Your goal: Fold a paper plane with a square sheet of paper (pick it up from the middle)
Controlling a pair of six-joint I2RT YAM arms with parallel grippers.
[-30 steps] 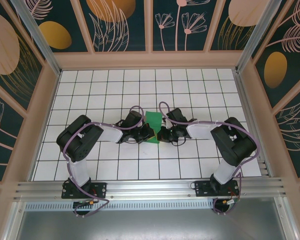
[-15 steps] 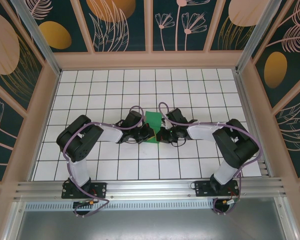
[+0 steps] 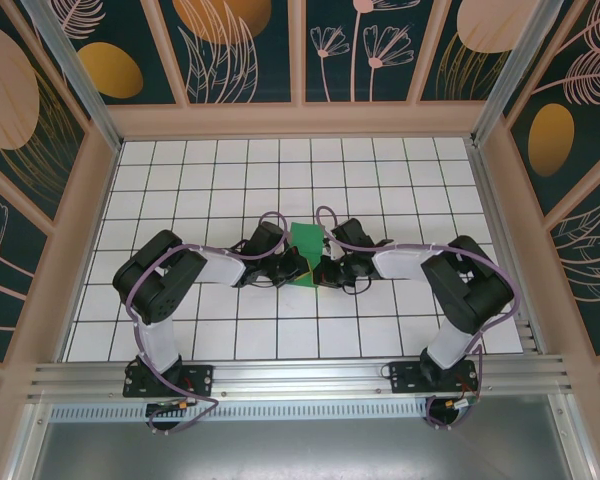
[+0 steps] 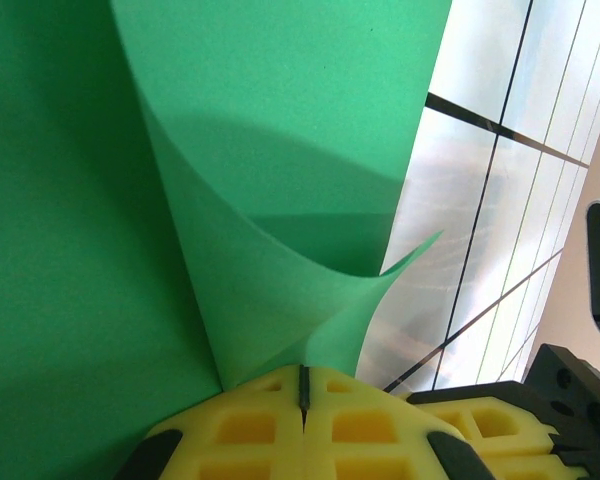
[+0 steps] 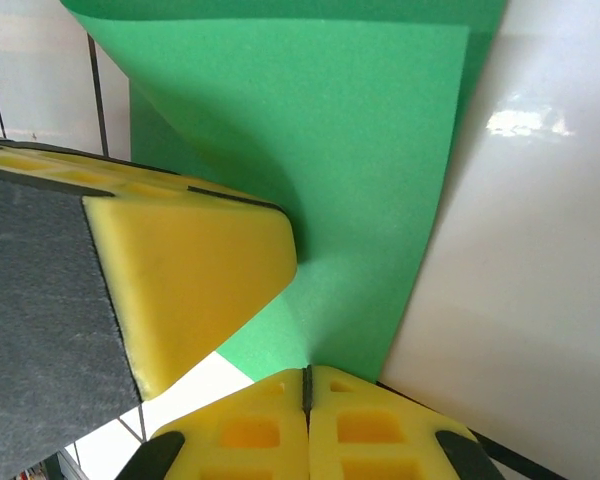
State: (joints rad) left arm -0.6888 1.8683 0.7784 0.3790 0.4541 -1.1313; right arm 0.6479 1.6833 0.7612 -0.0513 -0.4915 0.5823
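Note:
The square sheet of paper is plain green and stands bent up off the tiles at the table's middle, between both grippers. My left gripper is shut on its lower edge; in the left wrist view the yellow fingertips pinch the paper, which curls into a cone above them. My right gripper faces it from the right, and its yellow fingertips are shut on the paper's edge. The left gripper's finger presses on the sheet close by. The paper plane is out of view.
White gridded table with raised wooden walls on three sides and an aluminium rail along the near edge. Both forearms lie low across the table's centre. In the left wrist view the right gripper's body sits at the lower right.
The right arm's elbow swayed slightly to the right and back. Both grips and the paper look the same.

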